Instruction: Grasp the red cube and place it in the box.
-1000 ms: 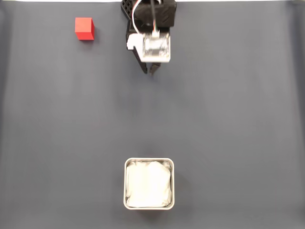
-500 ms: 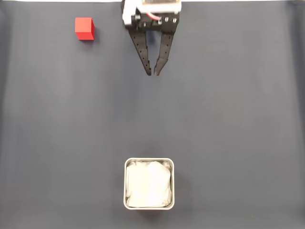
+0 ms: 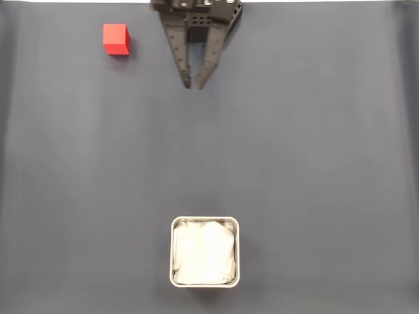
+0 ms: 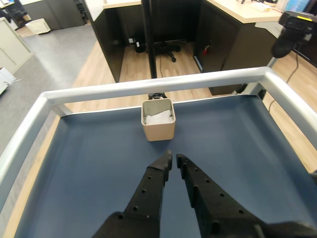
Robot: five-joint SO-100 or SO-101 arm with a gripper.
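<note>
- Two task items sat on the dark blue table (image 3: 314,150): the red cube (image 3: 116,38) and the box (image 3: 205,252).
- Red cube lay at the far left corner in the fixed view, resting flat on the cloth, untouched.
- Box stood near the bottom centre of the fixed view, well apart from the cube; white lining (image 3: 203,252) visible inside, nothing else in it.
- Wrist view showed the box (image 4: 158,120) straight ahead of the hand, close to the table's metal rail (image 4: 163,85).
- Hand (image 3: 192,86) hung at the top centre of the fixed view, to the right of the cube and clear of it.
- Hand's fingers were nearly closed, tips almost meeting with a thin gap, gripping nothing; wrist view (image 4: 173,159) agreed.
- Step in hand, by my reading: the approach to the cube, grasp not yet begun.
- Next move would likely call for swinging the hand left in the fixed view, spreading the fingers wider than the cube, then lowering so they straddle it.
- Risk: arriving with fingers this narrow could nudge the cube away rather than bracket it.
</note>
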